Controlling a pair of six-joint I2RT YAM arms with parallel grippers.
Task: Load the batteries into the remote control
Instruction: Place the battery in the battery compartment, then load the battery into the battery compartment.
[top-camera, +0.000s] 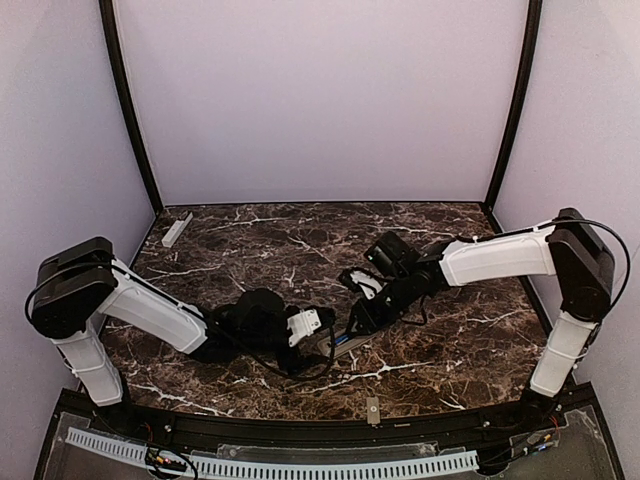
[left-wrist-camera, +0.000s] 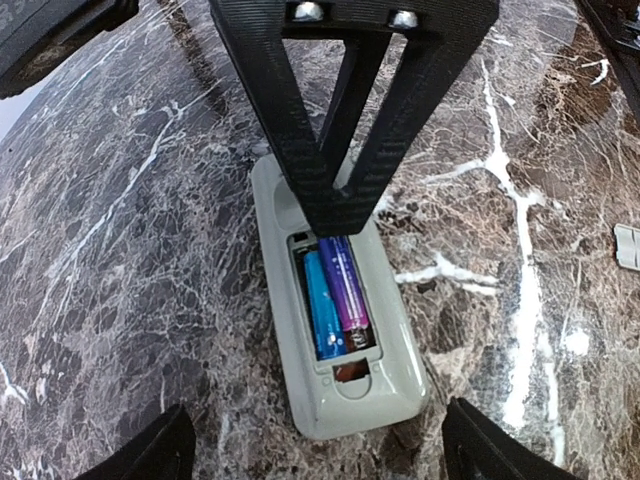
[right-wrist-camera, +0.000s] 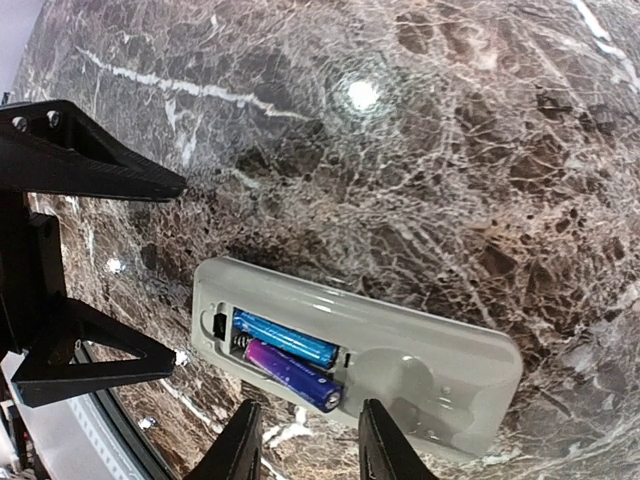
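Note:
The remote control (left-wrist-camera: 345, 400) lies face down on the marble with its battery bay uncovered. Two batteries lie side by side in the bay, one blue (left-wrist-camera: 323, 310) and one purple (left-wrist-camera: 344, 285). In the right wrist view the purple battery (right-wrist-camera: 292, 371) sits a little higher than the blue battery (right-wrist-camera: 285, 338), its end over the bay's rim. My right gripper (right-wrist-camera: 310, 445) hangs just above that end, open, with nothing between its fingers. My left gripper (left-wrist-camera: 318, 452) is wide open, its fingertips (left-wrist-camera: 150, 450) on either side of the remote's end and clear of it.
A narrow pale grey bar (top-camera: 177, 229) lies at the table's far left corner. Both arms meet at the table's middle, left gripper (top-camera: 303, 333) and right gripper (top-camera: 358, 318) close together. A small pale piece (left-wrist-camera: 628, 246) shows at the left wrist view's right edge.

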